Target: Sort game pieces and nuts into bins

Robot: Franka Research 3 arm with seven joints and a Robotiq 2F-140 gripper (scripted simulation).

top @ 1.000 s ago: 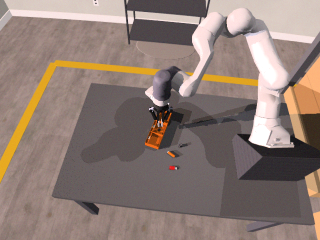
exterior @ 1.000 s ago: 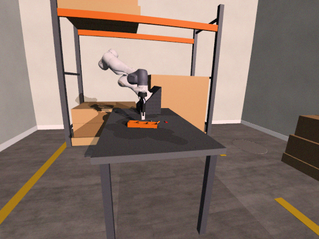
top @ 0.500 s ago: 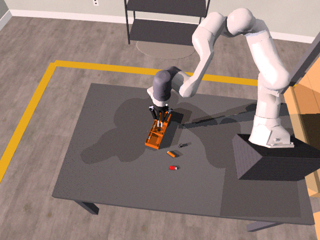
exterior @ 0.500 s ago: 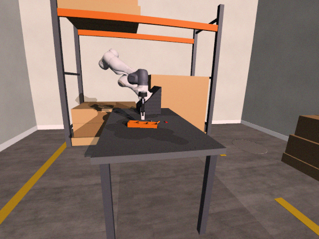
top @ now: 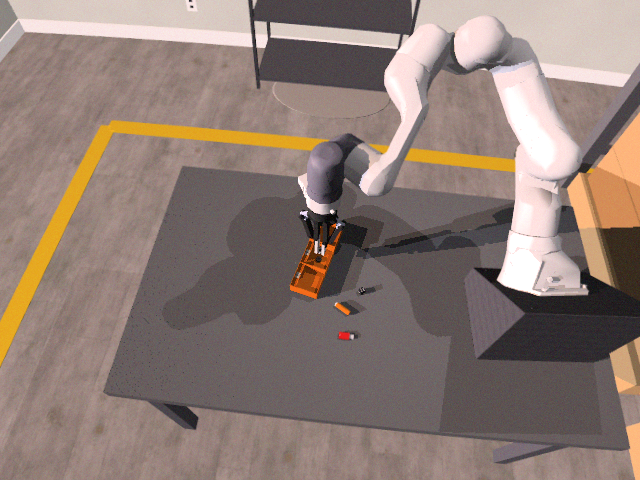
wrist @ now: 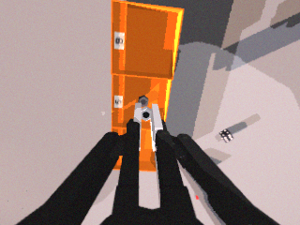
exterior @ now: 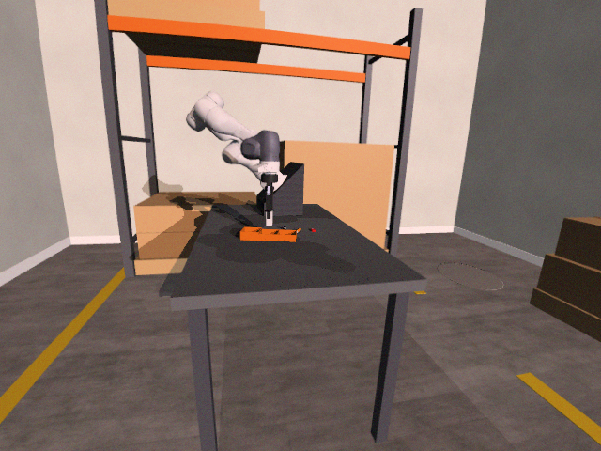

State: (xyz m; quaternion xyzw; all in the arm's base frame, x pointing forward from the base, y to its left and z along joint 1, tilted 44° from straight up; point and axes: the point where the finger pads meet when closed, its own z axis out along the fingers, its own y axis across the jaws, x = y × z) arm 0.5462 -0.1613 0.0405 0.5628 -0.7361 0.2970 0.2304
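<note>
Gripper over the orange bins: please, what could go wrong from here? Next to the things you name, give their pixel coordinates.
The nut (wrist: 146, 110) could bounce or land on the divider if the gripper (top: 320, 251) (exterior: 269, 225) (wrist: 145, 112) releases it off-centre; the S bin (top: 310, 262) (exterior: 271, 238) (wrist: 131, 85) looks narrow.
Opening widely while this low might let the fingers nudge a bin wall.
Later, the small die (top: 361, 290) (exterior: 285, 227) (wrist: 226, 135) could slip from a poor grasp.

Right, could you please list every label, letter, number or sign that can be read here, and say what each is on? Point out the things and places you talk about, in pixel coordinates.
"S": white label (wrist: 118, 101) in the orange tray's (top: 305, 293) (exterior: 268, 238) (wrist: 142, 76) middle bin; nearly readable as "5".
"B" or "8", cannot tell which: white label (wrist: 119, 40) in the end bin.
Third bin: no label readable; the gripper (top: 320, 251) (exterior: 269, 225) (wrist: 145, 112) covers much of it.
No other text is readable.
</note>
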